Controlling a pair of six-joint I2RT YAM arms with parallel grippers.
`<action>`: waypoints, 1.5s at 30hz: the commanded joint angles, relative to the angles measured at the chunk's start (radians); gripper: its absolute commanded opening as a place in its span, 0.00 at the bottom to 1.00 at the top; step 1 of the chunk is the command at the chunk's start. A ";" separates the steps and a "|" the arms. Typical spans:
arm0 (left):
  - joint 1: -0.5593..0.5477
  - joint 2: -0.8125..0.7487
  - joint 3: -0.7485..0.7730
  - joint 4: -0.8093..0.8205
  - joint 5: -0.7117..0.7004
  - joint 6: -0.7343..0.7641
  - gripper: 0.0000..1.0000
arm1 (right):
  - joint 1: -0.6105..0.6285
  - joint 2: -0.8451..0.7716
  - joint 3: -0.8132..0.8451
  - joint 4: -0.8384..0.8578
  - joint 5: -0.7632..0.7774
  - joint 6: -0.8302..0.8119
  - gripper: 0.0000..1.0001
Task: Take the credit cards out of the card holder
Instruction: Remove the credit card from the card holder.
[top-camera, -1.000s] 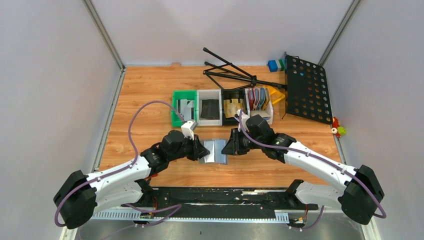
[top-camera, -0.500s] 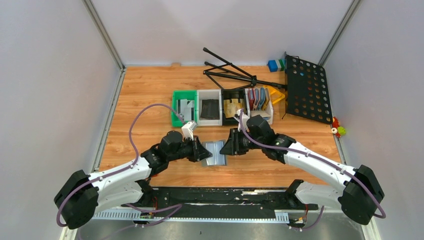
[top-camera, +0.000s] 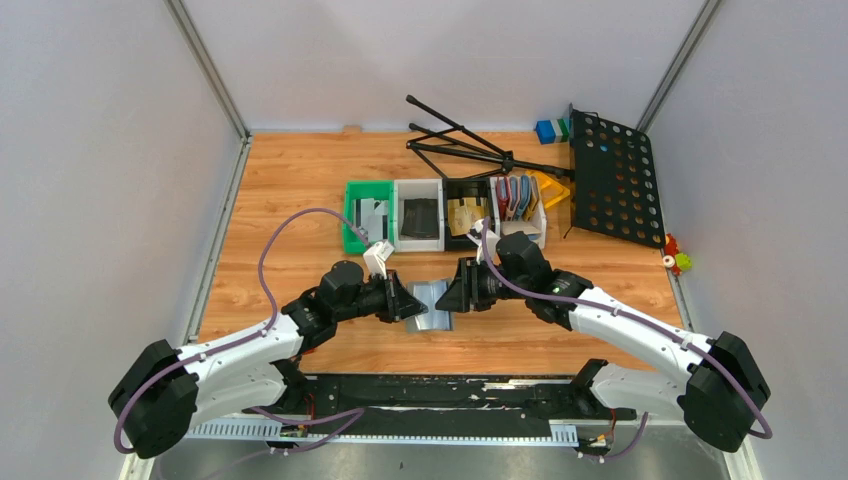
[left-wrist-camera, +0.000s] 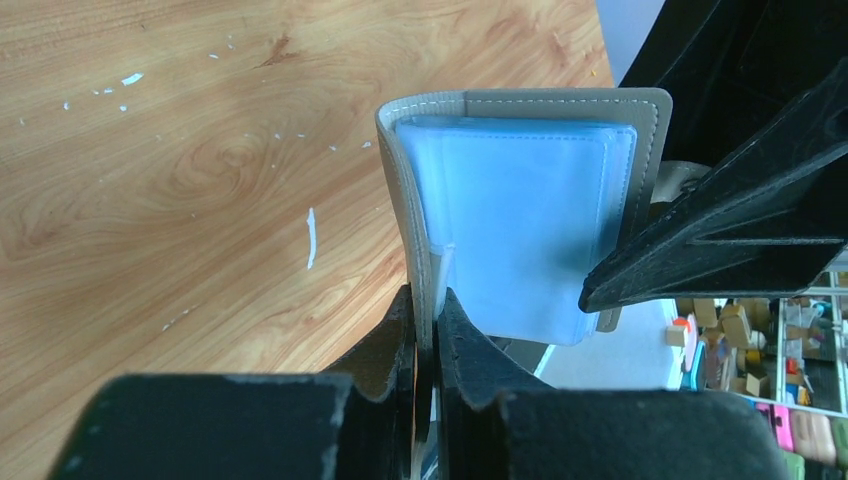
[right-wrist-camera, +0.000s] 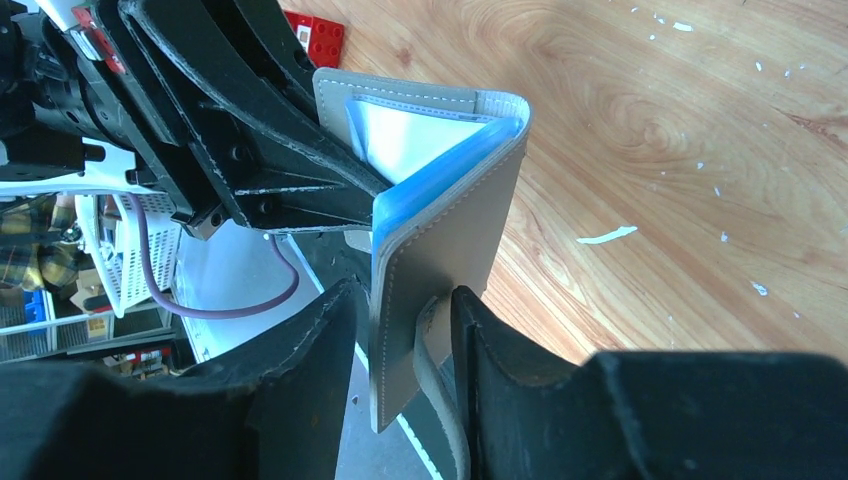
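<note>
Ideally, left gripper (clamped on card holder flap) anchors it; right gripper, jaws parted astride the other flap, regrips.

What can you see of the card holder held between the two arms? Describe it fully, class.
The card holder is a grey stitched bifold, leather-like, with pale blue plastic pockets inside. It is half open in a V over the wooden table, in front of the bins. The left hand is pinched shut on one cover's edge; the right hand straddles the other cover, open, with small gaps. No card shows clearly.
</note>
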 joint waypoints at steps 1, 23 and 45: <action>0.003 0.003 0.009 0.091 0.029 -0.026 0.11 | -0.002 -0.032 -0.012 0.067 -0.027 0.001 0.39; 0.005 0.022 0.024 0.101 0.049 -0.047 0.09 | 0.000 0.004 0.027 -0.033 0.024 -0.038 0.51; 0.004 0.046 0.057 0.016 -0.006 -0.030 0.07 | 0.165 0.161 0.186 -0.180 0.301 -0.023 0.97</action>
